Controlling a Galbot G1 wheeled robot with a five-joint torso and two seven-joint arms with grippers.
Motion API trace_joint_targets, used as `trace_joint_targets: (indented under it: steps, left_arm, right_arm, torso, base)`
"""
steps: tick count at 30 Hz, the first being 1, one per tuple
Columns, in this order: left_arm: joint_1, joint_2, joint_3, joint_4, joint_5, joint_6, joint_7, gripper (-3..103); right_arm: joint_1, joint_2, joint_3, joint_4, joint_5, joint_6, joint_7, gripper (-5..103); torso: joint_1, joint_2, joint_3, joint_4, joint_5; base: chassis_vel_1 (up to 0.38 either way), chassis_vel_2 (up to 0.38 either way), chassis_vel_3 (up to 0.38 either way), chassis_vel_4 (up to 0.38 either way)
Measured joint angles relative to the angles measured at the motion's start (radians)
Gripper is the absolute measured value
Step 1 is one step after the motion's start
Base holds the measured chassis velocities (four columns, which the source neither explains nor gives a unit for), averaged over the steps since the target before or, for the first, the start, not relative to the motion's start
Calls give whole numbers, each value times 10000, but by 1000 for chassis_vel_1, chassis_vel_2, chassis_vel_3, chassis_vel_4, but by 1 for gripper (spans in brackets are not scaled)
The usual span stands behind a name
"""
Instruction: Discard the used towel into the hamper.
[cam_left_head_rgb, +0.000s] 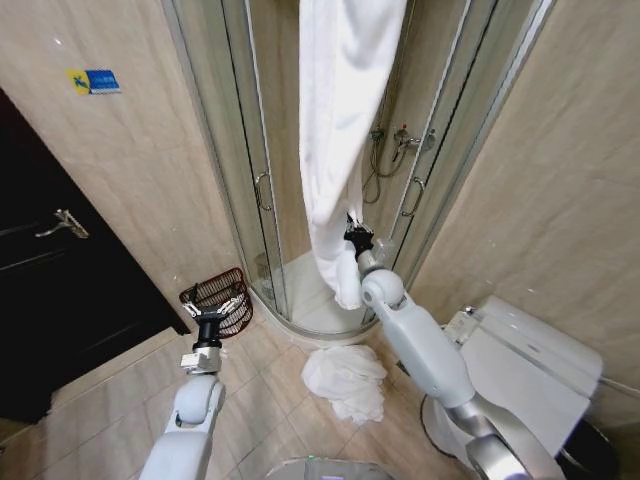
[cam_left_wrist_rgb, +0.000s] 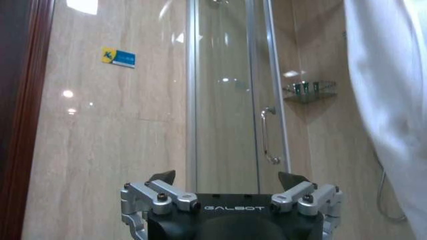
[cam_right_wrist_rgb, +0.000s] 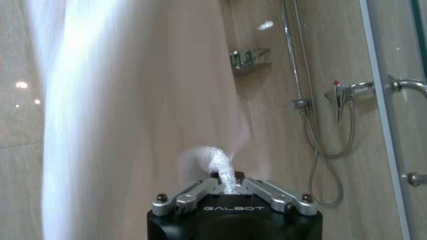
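White terry towel (cam_left_head_rgb: 340, 120): hangs full length in front of the glass shower enclosure (cam_left_head_rgb: 260, 180); right tool (cam_left_head_rgb: 354, 232) closed on a fold near its lower part, a tuft of cloth pinched between the fingers (cam_right_wrist_rgb: 193, 192). Second white towel (cam_left_head_rgb: 345, 380): heaped on the tiled floor by the toilet (cam_left_head_rgb: 520, 350). Hamper (cam_left_head_rgb: 220, 298): reddish-brown openwork basket, on the floor beside the shower. Left tool (cam_left_head_rgb: 208, 312): spread wide, holding nothing, just in front of the hamper.

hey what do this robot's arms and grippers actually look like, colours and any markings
Both arms are smooth glossy white shells with rounded joints and silver-grey metal bands. Each ends in a black wrist leading to its gripper: the left gripper and the right gripper. In the wrist views, each gripper has a black housing printed GALBOT in pale letters, silver metal linkage bars with dark bolts, and dark jaws.
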Motion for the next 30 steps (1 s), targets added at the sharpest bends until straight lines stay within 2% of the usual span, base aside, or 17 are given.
trace_joint_targets:
  steps: [7, 13, 19, 25, 27, 30]
  left_arm:
    - [-47, -15, 128, -35, 45, 60, -15, 100]
    - [-56, -99, 288, 137, 141, 42, -33, 100]
    - [-235, -68, 384, 346, 168, 39, -34, 100]
    - [-316, -146, 594, 483, 288, 47, -29, 100]
    - [-300, -206, 655, 467, 314, 47, -27, 100]
    - [-254, -218, 668, 360, 314, 48, -24, 100]
  right_arm:
    - [558, -24, 107, -639, 18, 31, -130, 2]
    - [1717, 308, -59, -1391, -187, 349, -279, 2]
    - [1517, 288, 56, -1265, -320, 527, -330, 2]
    - [865, -234, 516, -477, -412, 534, -320, 2]
    - [729, -754, 579, 255, -201, 296, -75, 2]
    - [625, -1154, 620, 943, 174, 93, 177, 2]
  torso:
    - [0, 0, 1, -1, -1]
    - [2, -1, 0, 3, -4]
    - [-1, 0, 1, 2, 0]
    - [-1, 0, 0, 0, 0]
    - [-1, 0, 0, 0, 1]
    - [-1, 0, 0, 0, 1]
  base:
    - [0, 0, 0, 0]
    - [0, 0, 0, 0]
    - [0, 0, 0, 0]
    - [0, 0, 0, 0]
    - [0, 0, 0, 0]
    - [0, 0, 0, 0]
